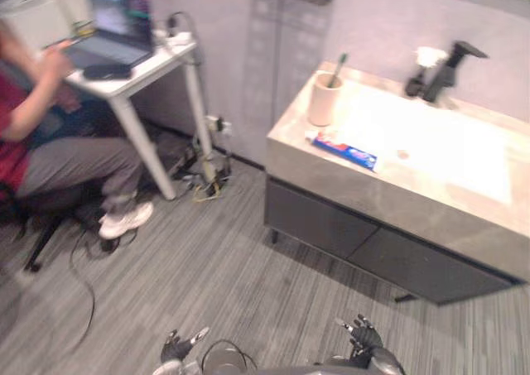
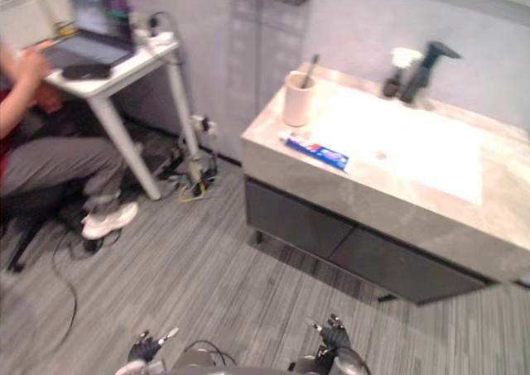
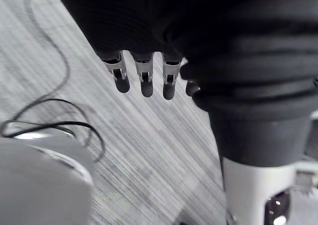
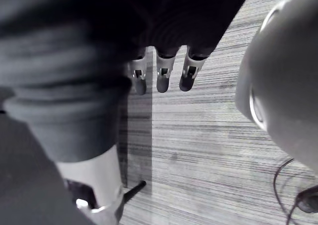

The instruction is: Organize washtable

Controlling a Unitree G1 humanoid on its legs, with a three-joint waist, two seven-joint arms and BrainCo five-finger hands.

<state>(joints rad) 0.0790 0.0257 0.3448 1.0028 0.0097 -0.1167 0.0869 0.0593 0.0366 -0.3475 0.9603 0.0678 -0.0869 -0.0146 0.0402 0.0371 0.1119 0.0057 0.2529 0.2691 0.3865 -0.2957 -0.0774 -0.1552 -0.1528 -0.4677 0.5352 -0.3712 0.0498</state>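
Left hand (image 1: 176,348) and right hand (image 1: 364,335) hang low over the grey striped floor (image 1: 207,267), well apart from the washtable (image 1: 389,194); fingers of each are straight and relaxed, holding nothing; the toothpaste tube (image 1: 344,151) lies flat at the counter's front left corner, beside the basin (image 1: 431,143); its long axis runs roughly along the front edge; the cap end cannot be told; the cup (image 1: 325,102) stands upright just behind, with the toothbrush (image 1: 337,67) inside, leaning right; the black faucet (image 1: 447,69) stands at the rear; a white item (image 1: 429,56) beside it is unclear; a dark cabinet (image 1: 348,234) sits below; a seated person (image 1: 50,143), cut off at left, works at a white desk (image 1: 141,81) with a laptop (image 1: 116,27).
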